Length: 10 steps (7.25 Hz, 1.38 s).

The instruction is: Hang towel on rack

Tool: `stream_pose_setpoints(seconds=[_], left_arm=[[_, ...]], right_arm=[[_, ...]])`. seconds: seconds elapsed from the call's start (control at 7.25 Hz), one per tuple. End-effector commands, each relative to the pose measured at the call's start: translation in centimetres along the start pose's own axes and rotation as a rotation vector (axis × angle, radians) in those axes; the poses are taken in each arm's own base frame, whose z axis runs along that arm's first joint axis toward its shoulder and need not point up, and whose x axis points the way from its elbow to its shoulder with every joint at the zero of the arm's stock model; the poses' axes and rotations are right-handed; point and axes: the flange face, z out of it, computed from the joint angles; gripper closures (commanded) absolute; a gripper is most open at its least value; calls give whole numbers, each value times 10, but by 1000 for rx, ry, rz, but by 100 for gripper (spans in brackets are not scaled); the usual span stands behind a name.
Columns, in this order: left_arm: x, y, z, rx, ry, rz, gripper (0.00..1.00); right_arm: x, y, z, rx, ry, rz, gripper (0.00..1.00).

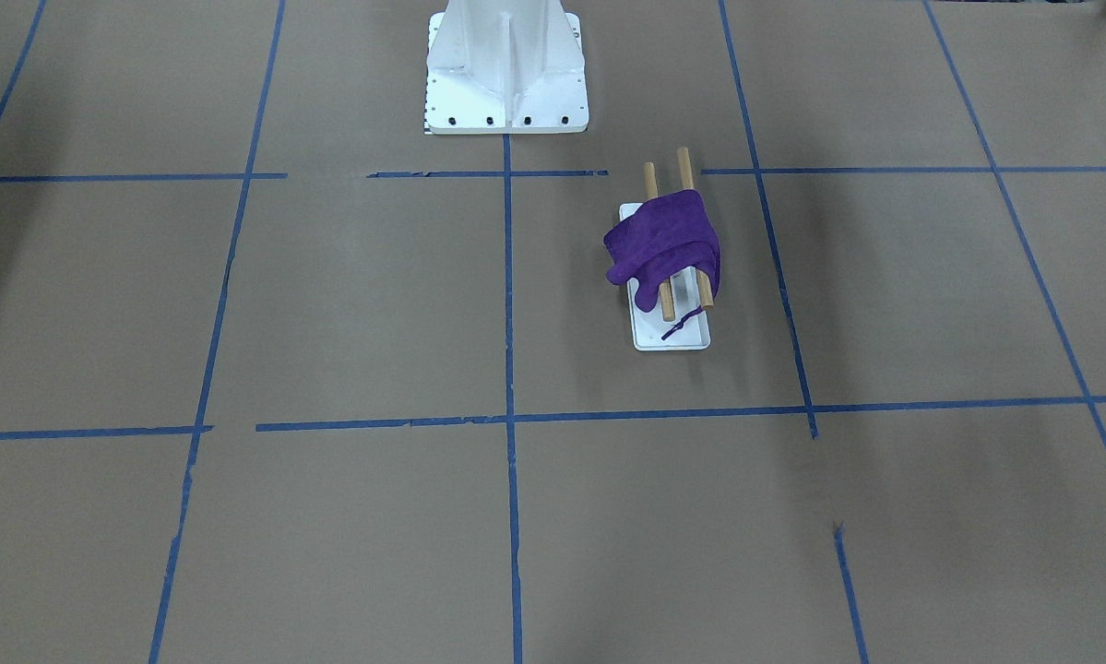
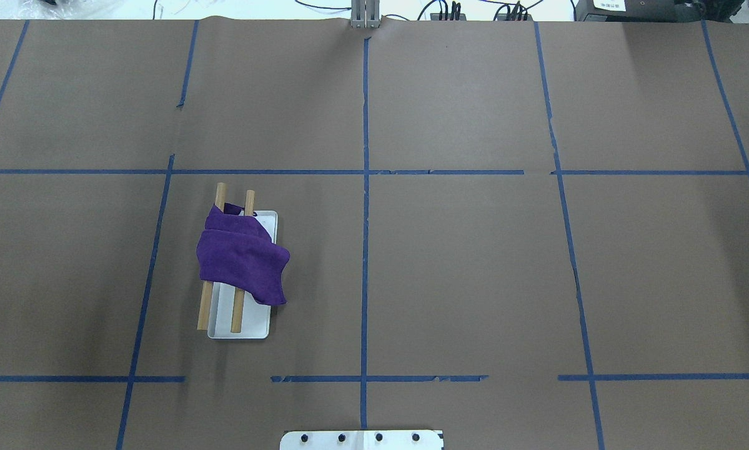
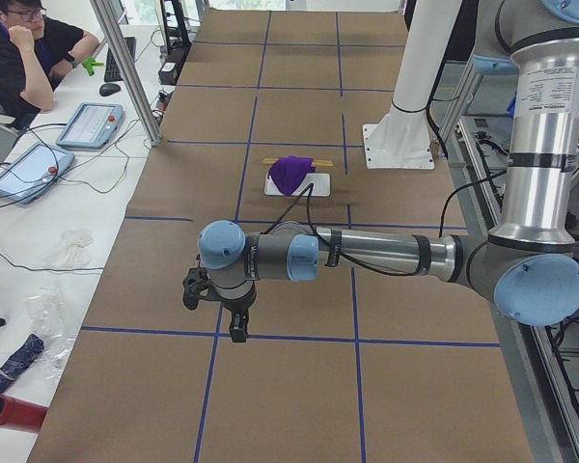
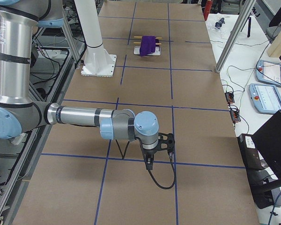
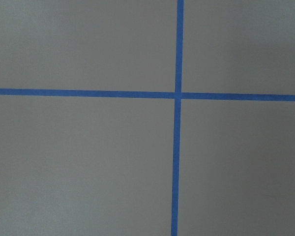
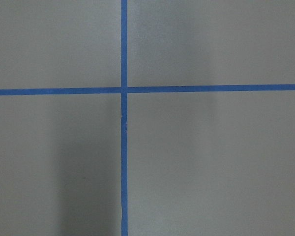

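The purple towel [image 1: 663,242] lies draped across both wooden dowels of the rack [image 1: 672,334], one corner hanging toward the white base with a loose thread. It shows the same way in the overhead view, towel [image 2: 240,259] over the rack [image 2: 252,329], and far off in the side views [image 3: 289,174] [image 4: 148,44]. My left gripper [image 3: 236,336] hangs over the table far from the rack, seen only in the left side view. My right gripper [image 4: 149,165] shows only in the right side view. I cannot tell if either is open or shut. Both wrist views show only brown paper and blue tape.
The large white pedestal [image 1: 506,78] stands at the robot's side of the table, also in the overhead view [image 2: 362,439]. Brown paper with blue tape lines covers the table. A person [image 3: 24,53] sits at a side bench with tablets [image 3: 89,125].
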Motion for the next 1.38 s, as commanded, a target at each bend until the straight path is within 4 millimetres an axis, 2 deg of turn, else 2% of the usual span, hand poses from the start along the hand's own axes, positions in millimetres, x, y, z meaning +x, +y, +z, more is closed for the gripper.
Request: stream_pose_setpoints(seconds=[0.0,0.14,0.28,1.24], left_arm=[[1,0,-1,2,0,2,0],[1,0,-1,3,0,3,0],[2,0,-2,4,0,4,0],[2,-1,-1,3,0,5,0]], right_arm=[[-11,0,11,-26,0,-34,0],[-26,-1,18,-43,-8,-71,0],[-31,3,18,-60,-17,-66,0],[-33,6,20,-66,-66,-63,0]])
